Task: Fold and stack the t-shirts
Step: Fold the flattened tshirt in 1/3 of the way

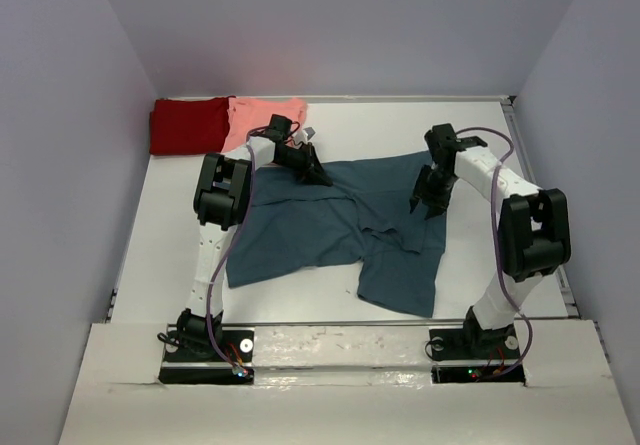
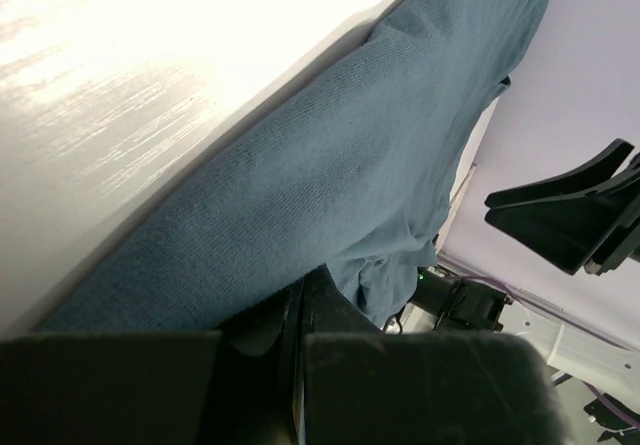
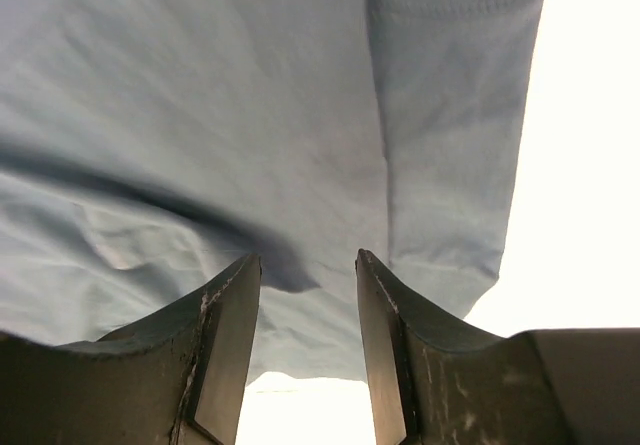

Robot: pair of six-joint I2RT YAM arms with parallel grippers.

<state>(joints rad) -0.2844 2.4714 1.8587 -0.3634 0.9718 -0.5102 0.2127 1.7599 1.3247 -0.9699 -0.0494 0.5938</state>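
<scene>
Teal-blue t-shirt (image 1: 300, 235) first: we see it lying rumpled over the middle of the white counter (image 1: 350, 125), between the two arms. Its cloth is bunched into ridges near the centre, and one flap reaches toward the near edge on the right. The left fingers (image 2: 300, 310) are pressed together on the far left edge of the teal-blue t-shirt. In the left wrist view the cloth runs taut from between them, with a shadow under its edge on the counter.

The right fingers (image 1: 418, 203) stand moderately apart above the shirt's far right part, pointing down. In the right wrist view we see a clear gap between them with cloth lying below. A stitched hem shows near the top right, and a shadowed fold sits just beyond the tips. Nothing is caught between them, and we cannot tell whether the tips touch the cloth.

In the far left corner of the counter we see the dark red t-shirt (image 1: 190, 125) lying flat as a neat rectangle. The salmon-pink t-shirt (image 1: 262, 117) lies just beside it on the right, the two touching.
</scene>
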